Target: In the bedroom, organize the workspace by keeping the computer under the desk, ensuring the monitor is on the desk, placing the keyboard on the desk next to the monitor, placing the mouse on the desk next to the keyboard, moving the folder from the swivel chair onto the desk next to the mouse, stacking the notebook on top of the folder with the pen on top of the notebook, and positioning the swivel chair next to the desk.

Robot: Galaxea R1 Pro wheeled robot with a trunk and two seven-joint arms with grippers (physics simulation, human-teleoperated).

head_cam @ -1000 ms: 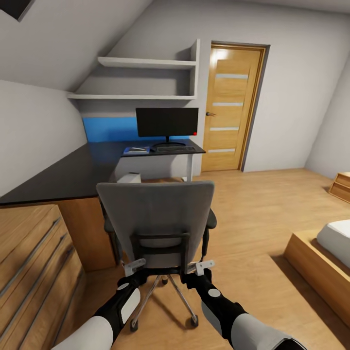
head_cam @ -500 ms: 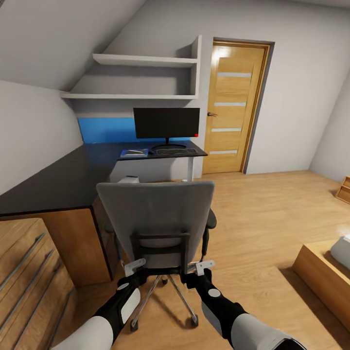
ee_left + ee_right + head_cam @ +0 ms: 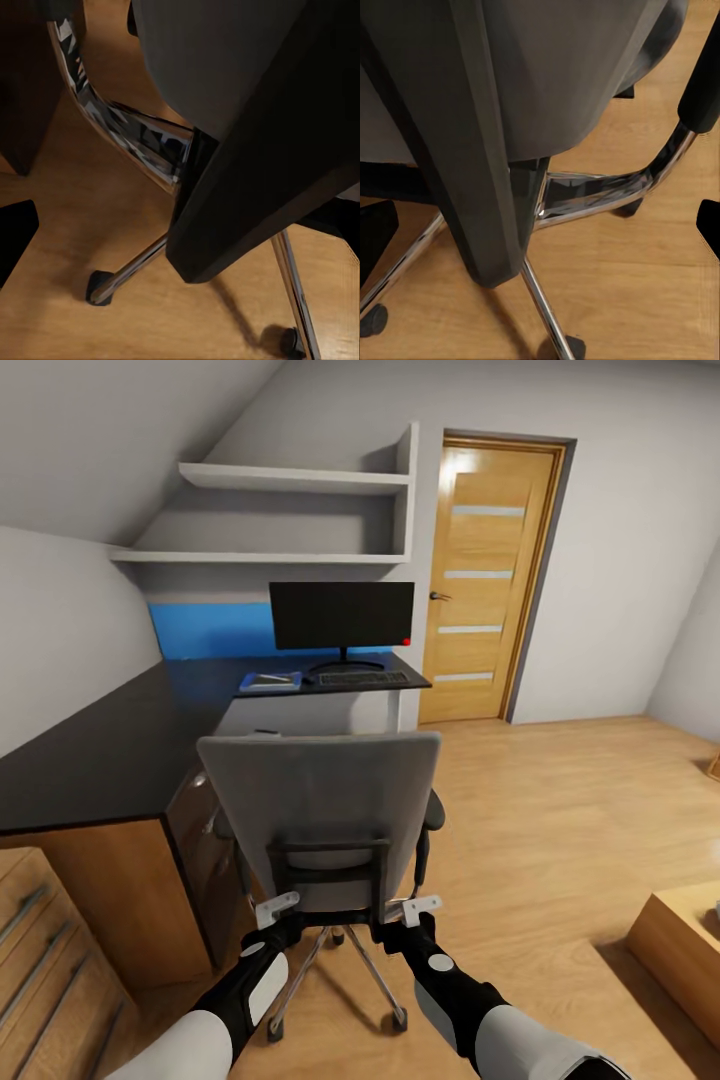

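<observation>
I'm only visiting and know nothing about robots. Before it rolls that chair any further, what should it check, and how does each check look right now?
1. Both hands on the swivel chair: left hand and right hand sit at the backrest's lower corners; actual grip cannot tell.
2. Floor ahead of the castors: ok.
3. Gap beside the desk drawer unit: narrow, cannot tell.
4. Monitor and keyboard on the desk: ok.
5. Notebook on the desk: ok; folder beneath it cannot tell.
</observation>
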